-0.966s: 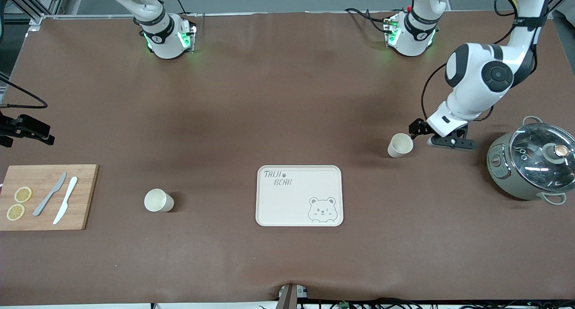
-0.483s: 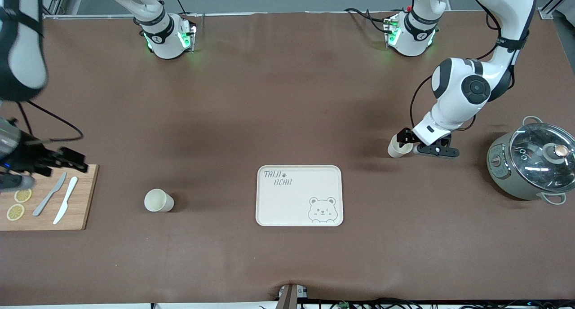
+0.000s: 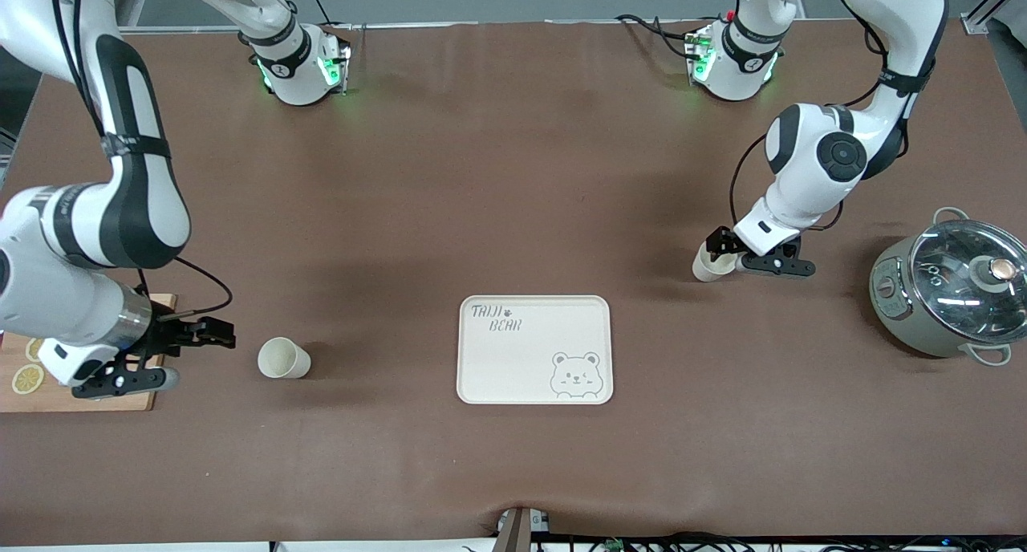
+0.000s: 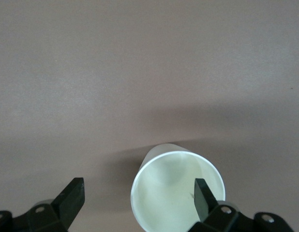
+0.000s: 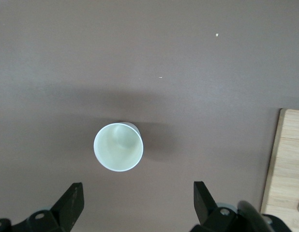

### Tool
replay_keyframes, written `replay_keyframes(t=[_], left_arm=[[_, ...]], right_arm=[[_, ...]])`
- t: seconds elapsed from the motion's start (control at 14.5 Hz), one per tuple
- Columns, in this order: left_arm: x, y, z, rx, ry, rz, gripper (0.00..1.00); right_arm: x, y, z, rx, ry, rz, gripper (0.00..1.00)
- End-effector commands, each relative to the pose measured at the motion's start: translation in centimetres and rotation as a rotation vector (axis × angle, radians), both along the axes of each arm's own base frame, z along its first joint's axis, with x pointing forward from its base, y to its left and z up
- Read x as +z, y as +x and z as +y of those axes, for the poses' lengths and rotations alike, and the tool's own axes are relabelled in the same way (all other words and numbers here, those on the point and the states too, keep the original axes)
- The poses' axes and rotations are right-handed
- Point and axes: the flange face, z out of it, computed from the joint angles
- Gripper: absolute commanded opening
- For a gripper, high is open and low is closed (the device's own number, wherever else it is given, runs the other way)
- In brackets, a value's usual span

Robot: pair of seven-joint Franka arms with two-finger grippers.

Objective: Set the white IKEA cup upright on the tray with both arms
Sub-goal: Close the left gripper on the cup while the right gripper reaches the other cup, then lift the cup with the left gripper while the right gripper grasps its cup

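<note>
Two white cups stand upright on the brown table. One cup (image 3: 709, 265) is toward the left arm's end, and my left gripper (image 3: 720, 247) is open right at its mouth. In the left wrist view the left gripper (image 4: 138, 198) has one finger (image 4: 203, 195) over the cup's (image 4: 177, 191) rim and the other outside it. The second cup (image 3: 282, 359) stands toward the right arm's end. My right gripper (image 3: 215, 333) is open and empty beside it, apart from the cup (image 5: 118, 147) in the right wrist view, where the gripper (image 5: 138, 203) shows too. The cream tray (image 3: 513, 367) lies between the cups.
A wooden cutting board (image 3: 88, 399) with lemon slices (image 3: 24, 378) lies under the right arm at that end of the table; its edge shows in the right wrist view (image 5: 287, 169). A grey pot with a glass lid (image 3: 951, 295) stands at the left arm's end.
The right arm has swung in from the table's end, over the cutting board, to beside its cup. The left gripper has come down to its cup's rim.
</note>
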Motion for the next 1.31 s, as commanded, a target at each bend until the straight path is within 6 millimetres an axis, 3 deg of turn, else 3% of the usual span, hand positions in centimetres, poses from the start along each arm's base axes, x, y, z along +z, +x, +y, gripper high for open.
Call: replay_keyframes(t=[0.0, 0.28, 0.34, 0.41, 0.9, 1.1, 1.24], left_arm=[[-1.1, -0.4, 0.1, 0.026, -0.016, -0.019, 1.0], [-2.2, -0.1, -0.2, 0.032, -0.02, -0.012, 1.0], [-2.1, -0.3, -0.2, 0.065, -0.023, -0.01, 0.33], [-2.2, -0.3, 0.0, 0.094, -0.024, -0.005, 0.0], [-2.0, 0.3, -0.7, 0.102, -0.031, -0.014, 0.0], [0.0, 2.3, -2.2, 0.113, -0.038, -0.014, 0.0], [2.4, 4.3, -5.0, 0.151, -0.035, 0.045, 0.0]], right_arm=[[-1.8, 0.8, 0.0, 0.002, -0.004, -0.006, 1.0], [-4.8, 1.4, 0.7, 0.03, -0.009, -0.011, 1.0], [-5.6, 1.5, 0.7, 0.031, -0.009, -0.007, 1.0], [-6.2, 1.6, 0.7, 0.03, -0.01, -0.014, 1.0], [-9.7, 1.8, -1.0, 0.086, -0.014, -0.017, 1.0], [-11.4, 1.3, -0.6, 0.096, -0.018, -0.039, 1.0], [-12.6, 0.9, -0.2, 0.1, -0.022, -0.058, 1.0]])
